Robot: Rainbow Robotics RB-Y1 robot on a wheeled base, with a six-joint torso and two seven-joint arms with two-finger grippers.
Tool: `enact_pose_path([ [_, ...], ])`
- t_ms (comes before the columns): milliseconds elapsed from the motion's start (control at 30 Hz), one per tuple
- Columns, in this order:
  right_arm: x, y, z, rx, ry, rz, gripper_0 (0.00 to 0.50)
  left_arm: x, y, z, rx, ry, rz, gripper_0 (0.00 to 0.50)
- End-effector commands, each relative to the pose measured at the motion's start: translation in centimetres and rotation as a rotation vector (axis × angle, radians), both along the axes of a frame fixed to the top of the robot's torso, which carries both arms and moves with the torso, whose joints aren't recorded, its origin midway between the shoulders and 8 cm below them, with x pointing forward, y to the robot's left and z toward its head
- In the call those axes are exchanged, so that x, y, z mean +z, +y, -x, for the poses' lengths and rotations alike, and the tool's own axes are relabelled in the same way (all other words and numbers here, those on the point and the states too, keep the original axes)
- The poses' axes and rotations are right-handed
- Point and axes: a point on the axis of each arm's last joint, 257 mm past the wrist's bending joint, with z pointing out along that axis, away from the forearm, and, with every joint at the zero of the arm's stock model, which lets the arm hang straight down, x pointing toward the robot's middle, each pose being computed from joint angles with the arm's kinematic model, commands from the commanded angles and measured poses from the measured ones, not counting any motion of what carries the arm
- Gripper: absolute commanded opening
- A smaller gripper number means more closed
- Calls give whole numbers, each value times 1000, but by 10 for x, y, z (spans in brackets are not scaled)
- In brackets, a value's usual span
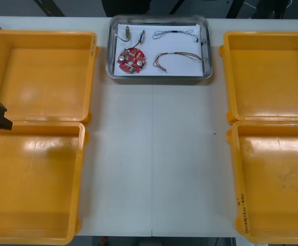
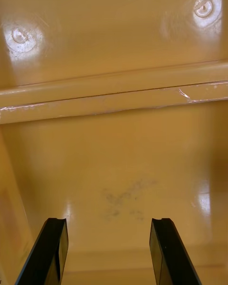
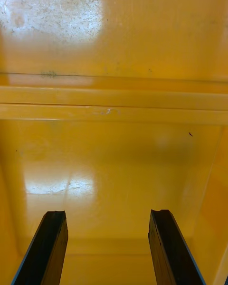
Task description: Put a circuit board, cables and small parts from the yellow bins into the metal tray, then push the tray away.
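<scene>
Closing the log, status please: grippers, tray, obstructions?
Left gripper open over left bins; right gripper open over right bins. Tray at far edge, holding circuit board, cables. Nothing in the way.

This is looking like an electronics workshop or lab: a light desk [image 1: 154, 164] is carrying four yellow bins [image 1: 41, 77], two at each side, while a metal tray [image 1: 160, 78] at the far middle is holding a round red circuit board [image 1: 131, 59] and cables [image 1: 178, 56].

Left claw [image 3: 108, 214] and right claw [image 2: 109, 221] both gape wide, seemingly hanging idle at opposite sides.
</scene>
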Motion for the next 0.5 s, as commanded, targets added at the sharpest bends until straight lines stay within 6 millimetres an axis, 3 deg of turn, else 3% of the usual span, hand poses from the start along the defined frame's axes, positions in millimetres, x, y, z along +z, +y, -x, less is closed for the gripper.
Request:
enact_pose_path([
  [33, 1, -10, 5, -25, 16, 30, 500, 12, 12, 3, -39, -21, -56, 500],
  [500, 1, -10, 5, -25, 16, 30, 500, 12, 12, 3, -39, -21, -56, 500],
])
